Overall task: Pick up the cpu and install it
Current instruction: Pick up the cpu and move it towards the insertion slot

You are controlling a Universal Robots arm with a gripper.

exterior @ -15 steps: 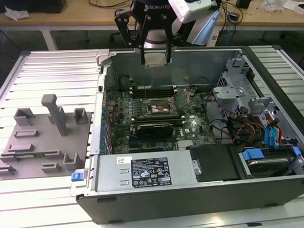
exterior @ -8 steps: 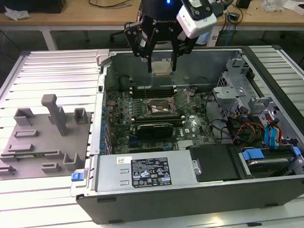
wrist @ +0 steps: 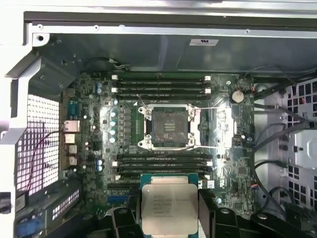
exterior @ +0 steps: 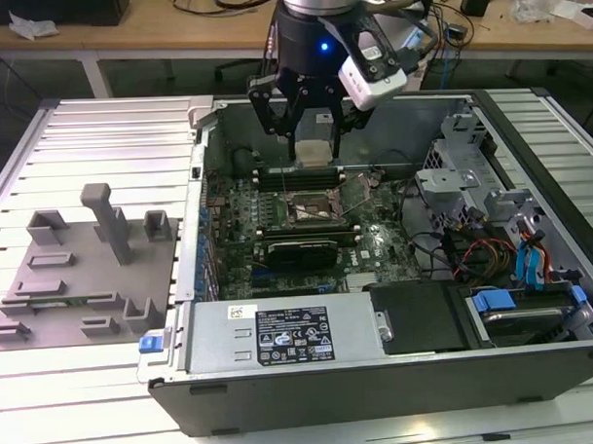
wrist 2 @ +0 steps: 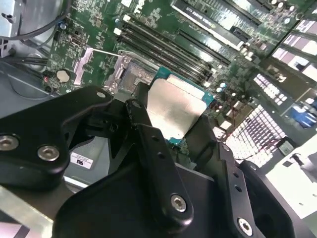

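My gripper (exterior: 313,134) hangs over the open computer case and is shut on the cpu (exterior: 314,151), a thin square chip with a silvery top. In the second wrist view the cpu (wrist 2: 173,111) sits clamped between the black fingers (wrist 2: 148,144). In the first wrist view the cpu (wrist: 169,203) is held a short way from the open dark socket (wrist: 169,126) on the green motherboard. In the exterior view the socket (exterior: 309,208) lies below and in front of the gripper, with its metal latch frame swung open toward the exterior view's right.
Memory slots (wrist: 161,84) flank the socket on both sides. Drive bays and cables (exterior: 492,235) fill the case at the exterior view's right; the power supply (exterior: 281,339) runs along the front. A grey fixture plate with blocks (exterior: 84,268) lies outside the case at the exterior view's left.
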